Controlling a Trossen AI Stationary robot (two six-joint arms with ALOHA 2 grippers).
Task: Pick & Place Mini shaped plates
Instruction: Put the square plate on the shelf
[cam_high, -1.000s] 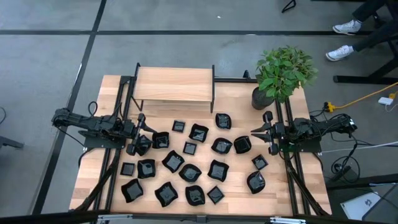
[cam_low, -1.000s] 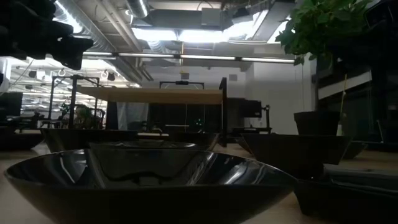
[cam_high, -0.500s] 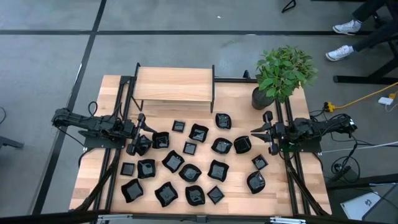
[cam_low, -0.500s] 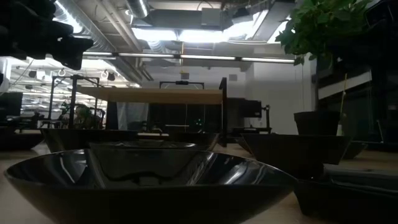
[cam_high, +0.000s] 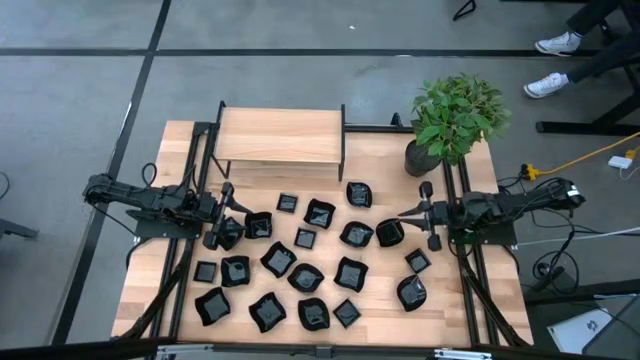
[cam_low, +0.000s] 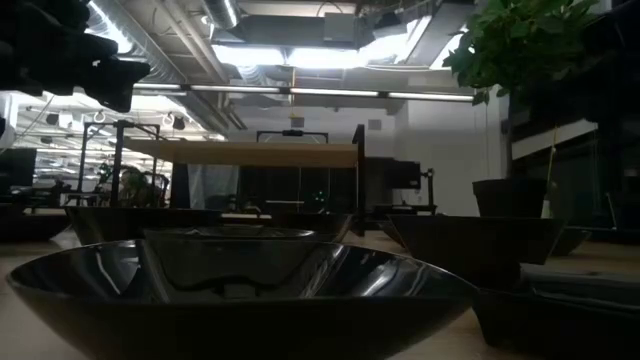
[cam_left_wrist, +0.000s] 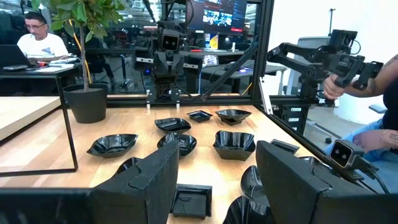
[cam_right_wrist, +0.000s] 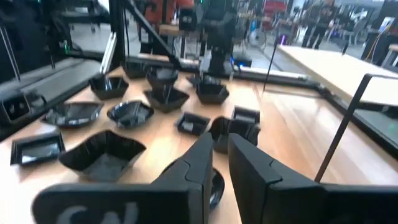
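The left end effector (cam_high: 222, 222) hung with fingers apart at the left edge of the scattered mini shaped plates (cam_high: 305, 277), while the right end effector (cam_high: 421, 212) sat opposite, just beside a plate (cam_high: 389, 232) at the right of the scatter. In the high view nearly everything looked left to do: the plates lay spread over the counter (cam_high: 478, 300) between the two, and the raised wooden shelf (cam_high: 280, 135) beyond them carried none. The low view was mostly filled by a near plate (cam_low: 240, 290), with the left end effector showing dark at the upper left. The left wrist view showed its fingers spread over plates, nothing held. The right wrist view showed its fingers nearly together, with nothing between them, above a plate.
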